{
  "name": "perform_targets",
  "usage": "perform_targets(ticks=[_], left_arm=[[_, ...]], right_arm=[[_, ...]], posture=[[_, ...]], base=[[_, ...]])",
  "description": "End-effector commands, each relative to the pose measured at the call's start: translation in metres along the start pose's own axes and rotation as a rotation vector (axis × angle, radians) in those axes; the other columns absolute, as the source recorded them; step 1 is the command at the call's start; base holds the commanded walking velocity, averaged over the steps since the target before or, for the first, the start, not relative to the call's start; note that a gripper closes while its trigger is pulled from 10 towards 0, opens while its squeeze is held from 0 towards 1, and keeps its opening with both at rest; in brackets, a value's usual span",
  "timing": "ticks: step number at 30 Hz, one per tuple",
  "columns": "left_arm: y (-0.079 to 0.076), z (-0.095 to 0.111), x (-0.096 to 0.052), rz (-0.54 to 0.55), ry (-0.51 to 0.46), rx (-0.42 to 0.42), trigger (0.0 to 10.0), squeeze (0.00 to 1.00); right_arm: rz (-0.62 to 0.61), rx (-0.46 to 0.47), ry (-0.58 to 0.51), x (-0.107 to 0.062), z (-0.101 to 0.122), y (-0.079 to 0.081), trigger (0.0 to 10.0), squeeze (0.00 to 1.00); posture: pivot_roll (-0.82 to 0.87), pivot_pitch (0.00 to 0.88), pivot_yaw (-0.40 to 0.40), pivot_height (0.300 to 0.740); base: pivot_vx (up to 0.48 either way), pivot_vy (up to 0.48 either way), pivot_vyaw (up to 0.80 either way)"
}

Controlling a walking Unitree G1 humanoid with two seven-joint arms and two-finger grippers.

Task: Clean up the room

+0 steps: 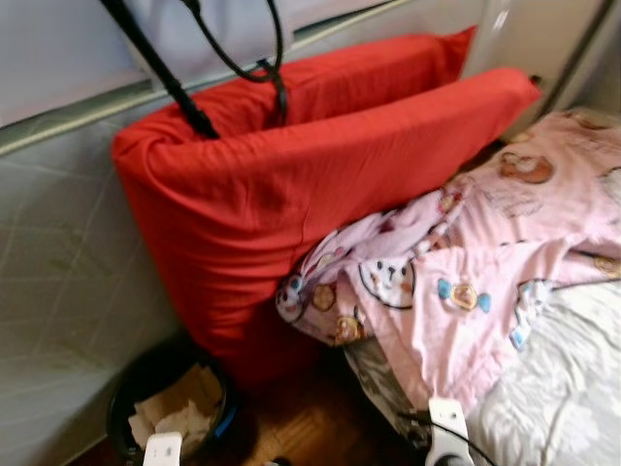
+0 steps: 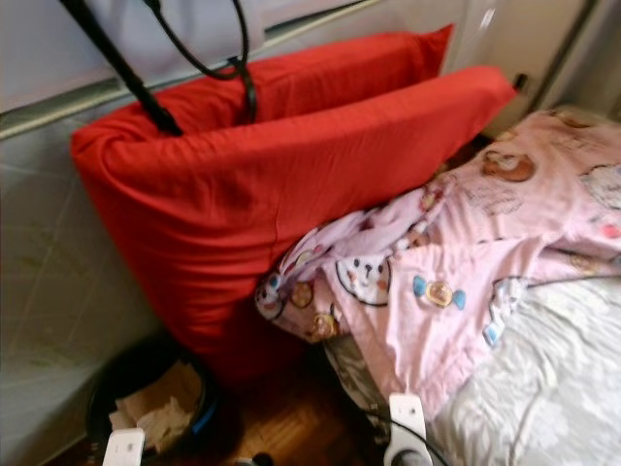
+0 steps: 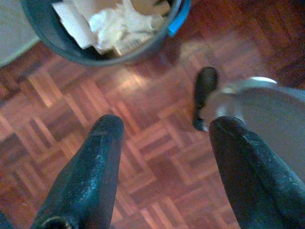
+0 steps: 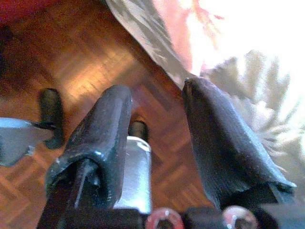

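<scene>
1. Nearest are the two grippers, both hanging low over the brown parquet wooden floor (image 3: 143, 157). The left gripper (image 3: 162, 157) has its jaws released, with only floor between them. The right gripper (image 4: 157, 138) is also spread apart and holds nothing; it hangs beside the edge of the bed.
2. Just beyond the left gripper stands the dark round waste bin with crumpled white paper inside (image 1: 170, 408), on the floor near the wall.
3. To the right is the bed with a white patterned sheet (image 1: 563, 388). The pink cartoon-printed blanket (image 1: 466, 282) lies crumpled on it, and one corner hangs over the side, touching the red cushion.
4. Farther back, the large red fabric cushion (image 1: 291, 184) leans against the wall, folded, with black cables (image 1: 262, 58) above it.
5. I judge the blanket is the next thing to tidy. It is better to take the hanging corner firmly and lift it onto the bed, not dragging the cushion with it.
</scene>
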State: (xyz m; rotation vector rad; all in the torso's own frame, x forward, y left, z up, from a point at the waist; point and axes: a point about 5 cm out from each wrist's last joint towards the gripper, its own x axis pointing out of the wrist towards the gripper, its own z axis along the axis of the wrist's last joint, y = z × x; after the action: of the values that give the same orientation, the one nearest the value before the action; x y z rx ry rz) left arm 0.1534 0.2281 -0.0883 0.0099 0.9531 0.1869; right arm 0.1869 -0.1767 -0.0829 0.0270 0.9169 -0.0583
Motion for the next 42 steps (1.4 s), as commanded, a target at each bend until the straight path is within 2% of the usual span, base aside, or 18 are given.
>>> perform_targets(ticks=[1, 9, 31, 38, 42], left_arm=[[0.003, -0.001, 0.0, 0.005, 0.007, 0.001, 10.0, 0.0], [0.003, 0.0, 0.0, 0.004, 0.0, -0.002, 10.0, 0.0], [0.003, 0.001, 0.0, -0.003, -0.007, 0.002, 10.0, 0.0], [0.002, 0.002, -0.001, -0.013, -0.038, -0.037, 10.0, 0.0], [0.001, 0.006, -0.001, -0.033, -0.09, -0.039, 10.0, 0.0]], right_arm=[[-0.001, 0.015, 0.015, -0.001, -0.005, 0.001, 10.0, 0.0], [-0.005, 0.029, 0.008, -0.001, -0.004, 0.001, 10.0, 0.0], [-0.001, 0.023, 0.012, -0.001, -0.005, 0.001, 10.0, 0.0], [0.023, 0.025, -0.055, 0.001, 0.008, 0.004, 10.0, 0.0], [0.053, 0.036, -0.162, 0.003, 0.032, 0.009, 10.0, 0.0]], posture=[[0.02, 0.151, -0.024, 0.74], [0.02, 0.152, -0.023, 0.74], [0.02, 0.155, -0.024, 0.74], [0.02, 0.162, -0.024, 0.74], [0.02, 0.167, -0.023, 0.74]], base=[[0.0, 0.0, 0.0], [0.0, 0.0, 0.0], [0.249, 0.0, 0.0], [0.0, 0.0, 0.0], [0.0, 0.0, 0.0]])
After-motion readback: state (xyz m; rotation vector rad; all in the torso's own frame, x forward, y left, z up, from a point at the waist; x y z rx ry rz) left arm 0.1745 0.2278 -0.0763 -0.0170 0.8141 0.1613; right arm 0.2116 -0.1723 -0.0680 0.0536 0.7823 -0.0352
